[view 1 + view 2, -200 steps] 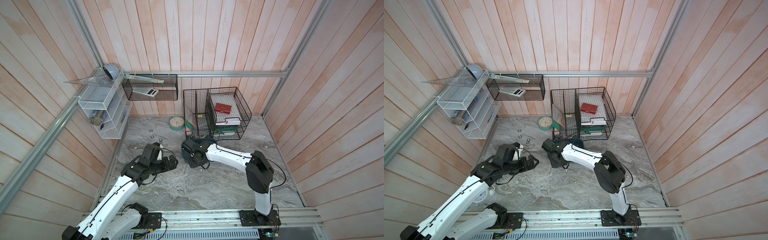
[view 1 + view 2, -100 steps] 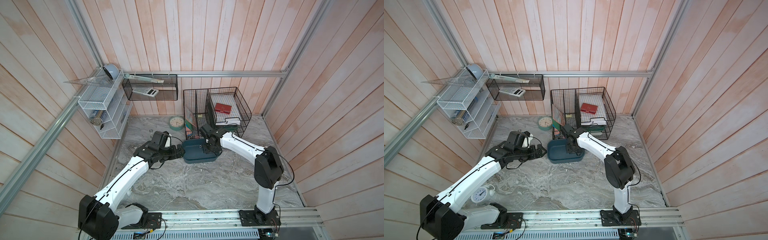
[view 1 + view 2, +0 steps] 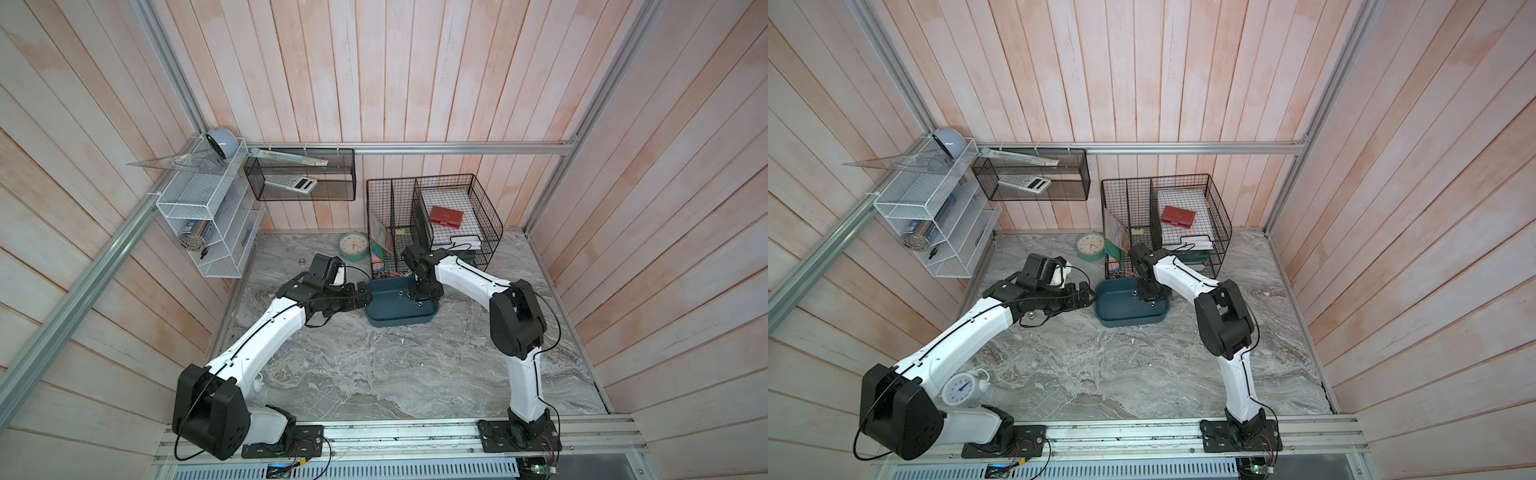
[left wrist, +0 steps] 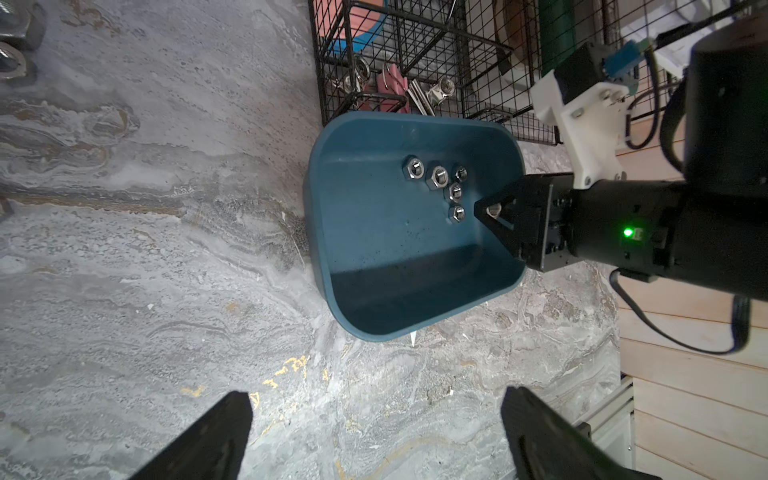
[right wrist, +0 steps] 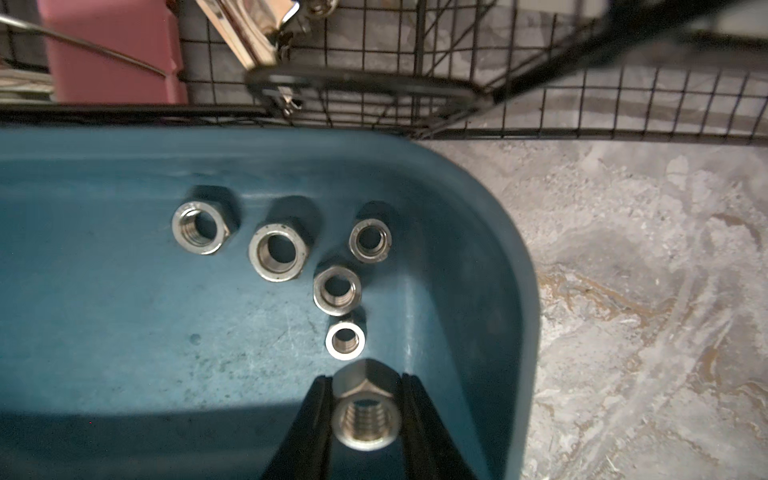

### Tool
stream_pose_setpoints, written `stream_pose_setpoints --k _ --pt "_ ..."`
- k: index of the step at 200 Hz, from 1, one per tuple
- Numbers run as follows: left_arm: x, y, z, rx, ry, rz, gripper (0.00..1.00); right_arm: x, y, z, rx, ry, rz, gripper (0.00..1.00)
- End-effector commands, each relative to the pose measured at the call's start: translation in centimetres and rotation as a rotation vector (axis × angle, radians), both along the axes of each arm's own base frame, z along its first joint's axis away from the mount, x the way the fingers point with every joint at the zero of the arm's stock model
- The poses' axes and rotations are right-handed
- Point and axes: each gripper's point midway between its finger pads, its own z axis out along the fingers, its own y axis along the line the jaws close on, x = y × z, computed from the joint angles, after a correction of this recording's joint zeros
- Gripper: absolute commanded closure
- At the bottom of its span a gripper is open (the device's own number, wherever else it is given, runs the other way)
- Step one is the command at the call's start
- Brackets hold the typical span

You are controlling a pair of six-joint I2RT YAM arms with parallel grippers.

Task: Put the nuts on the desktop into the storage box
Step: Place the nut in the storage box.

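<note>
Both arms have reached back across the desktop point(image 3: 374, 374) since a second ago: the left one has stretched out to the storage box point(image 3: 399, 322), and the right one has swung off the box's left part to its right end.

Nearest the front edge the marble is bare, apart from a white alarm clock point(image 3: 963, 386) beside the left arm's base. Further in, the left gripper point(image 3: 360, 291) stands with its jaws wide and empty, just beside the box's left wall and aimed at it.

The box sits toward the far edge, about mid-width, just beside the wire organiser point(image 3: 432, 224). Five nuts point(image 5: 277, 252) lie flat on its floor in a loose cluster. The right gripper point(image 5: 365, 386) hangs over the same end, pinching a sixth, the held nut point(image 5: 365, 419), by its flats, with the bore facing the wrist camera.

Beyond that, binder clips point(image 5: 249, 33) lie inside the organiser. Several loose nuts rest on the marble to the left of the box.

My reading is that the step in hand is the drop. The held nut appears to be inside the rim but close to the end wall. The next move calls only for the jaws to part, low enough that the nut does not bounce out. After that, the loose nuts at the left need fetching, and the free left arm looks better placed for them
</note>
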Motion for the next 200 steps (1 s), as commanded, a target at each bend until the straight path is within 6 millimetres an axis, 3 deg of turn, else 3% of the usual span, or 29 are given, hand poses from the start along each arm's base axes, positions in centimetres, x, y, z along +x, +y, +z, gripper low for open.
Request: stream_pose_setpoints --k 1,111,164,200 --pt "1.0 -0.2 0.9 -0.02 -0.029 -0.013 0.0 0.2 0.0 -0.2 -0.021 0.021 0.019 0.74" --pt "1.6 0.2 0.5 -0.022 -0.019 0.003 0.0 0.1 4.0 -1.7 0.068 0.076 0.078 0.73" --pt "1.6 0.3 0.4 -0.02 -0.014 0.005 0.0 0.3 4.2 -2.9 0.053 0.095 0.081 0.71" --pt "1.5 0.4 0.5 -0.021 -0.013 0.011 0.0 0.3 4.0 -2.8 0.045 0.097 0.079 0.6"
